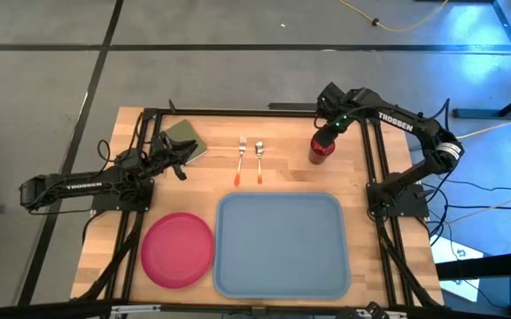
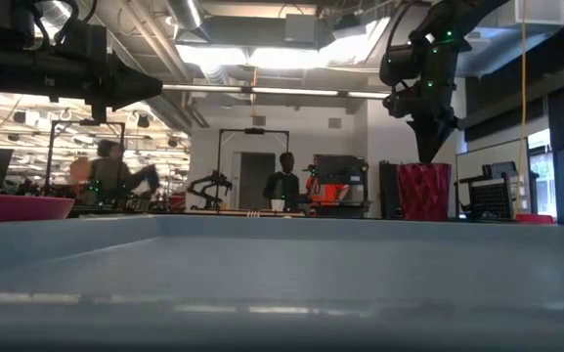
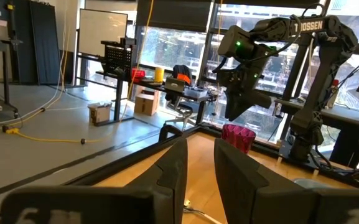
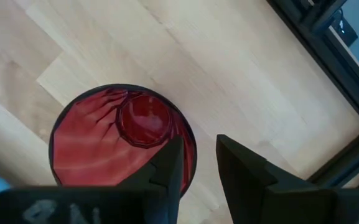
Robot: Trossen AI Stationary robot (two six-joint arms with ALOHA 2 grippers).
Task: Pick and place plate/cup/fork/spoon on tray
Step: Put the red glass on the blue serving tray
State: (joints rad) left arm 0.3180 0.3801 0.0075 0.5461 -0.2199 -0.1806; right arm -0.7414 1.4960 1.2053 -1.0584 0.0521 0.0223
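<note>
The dark-red cup [image 1: 322, 147] stands upright on its base at the far right of the wooden table; it also shows in the low view [image 2: 424, 191]. My right gripper [image 4: 199, 155] points down over it, slightly open. One finger [image 4: 170, 165] stands over the cup's inside, the other [image 4: 241, 168] outside its rim [image 4: 193, 152], with wood showing between. The fork [image 1: 241, 159] and the spoon [image 1: 259, 159] lie side by side at the far middle. The pink-red plate [image 1: 178, 249] lies left of the light-blue tray [image 1: 280, 245]. My left gripper [image 3: 200, 168] waits at the far left, slightly open and empty.
An olive-green square pad [image 1: 184, 137] lies at the far left, next to my left gripper. Black frame rails [image 1: 375, 151] run along the table's sides and far edge. People stand in the room beyond the table [image 2: 282, 186].
</note>
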